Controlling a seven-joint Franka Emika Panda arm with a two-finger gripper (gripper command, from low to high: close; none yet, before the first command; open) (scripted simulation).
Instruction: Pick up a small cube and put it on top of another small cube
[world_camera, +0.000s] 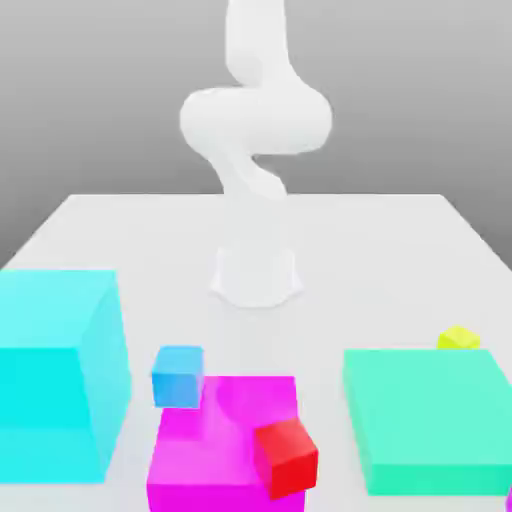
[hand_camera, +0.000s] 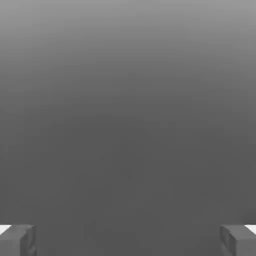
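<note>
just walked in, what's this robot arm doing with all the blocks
Nothing is being handled yet. The white robot arm stands at the back of the table, and its gripper is open and empty. The small yellow cube sits untouched behind the green block. A small blue cube and a small red cube sit on the magenta block, with a large cyan block beside them.

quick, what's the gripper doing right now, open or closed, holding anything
Gripper: open, fingers spread wide apart, nothing between them.
</note>
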